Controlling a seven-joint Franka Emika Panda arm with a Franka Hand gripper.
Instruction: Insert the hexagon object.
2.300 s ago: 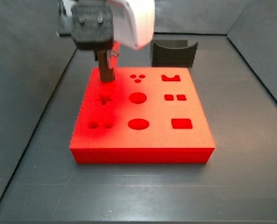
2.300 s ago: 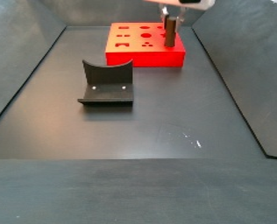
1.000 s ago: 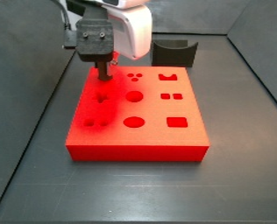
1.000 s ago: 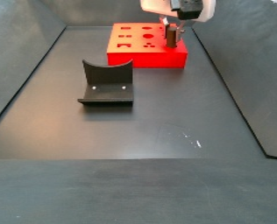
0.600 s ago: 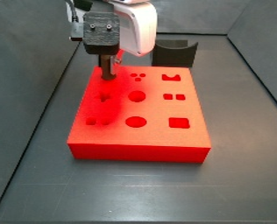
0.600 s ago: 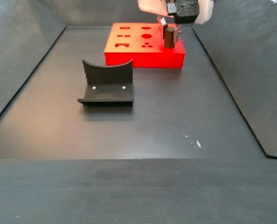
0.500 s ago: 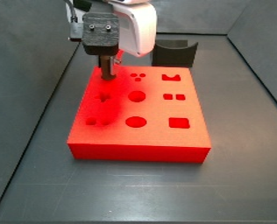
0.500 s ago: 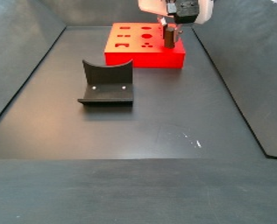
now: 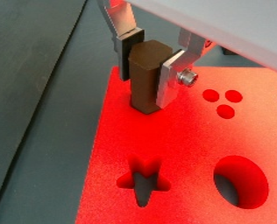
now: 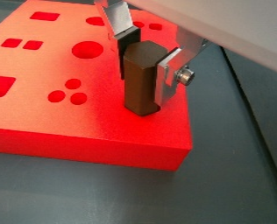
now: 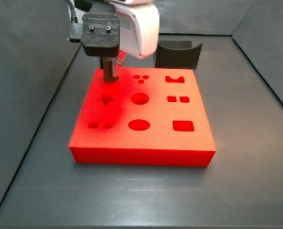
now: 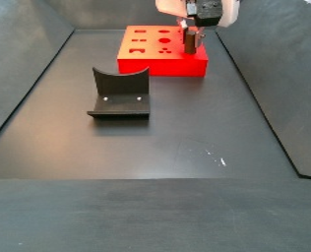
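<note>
The hexagon object (image 9: 145,80) is a brown six-sided peg standing upright with its lower end at the red block (image 9: 188,188) near one corner; it also shows in the wrist view (image 10: 140,80). My gripper (image 9: 154,63) is shut on the peg's upper part, a silver finger plate on each side, as in the wrist view (image 10: 151,63). In the side views the gripper (image 11: 108,64) (image 12: 193,37) stands over the red block (image 11: 156,148) (image 12: 165,67), at the corner far from the fixture. How deep the peg sits in its hole is hidden.
The red block has several cut-out holes: a star (image 9: 145,178), a round hole (image 9: 239,180), small dots (image 9: 224,98). A dark grey curved block (image 12: 119,94) lies on the dark floor (image 12: 145,157). It also shows behind the red block (image 11: 177,52). Sloping walls ring the floor.
The gripper with the peg lowered slightly at the same corner of the red block; over the last half second nothing visibly moved.
</note>
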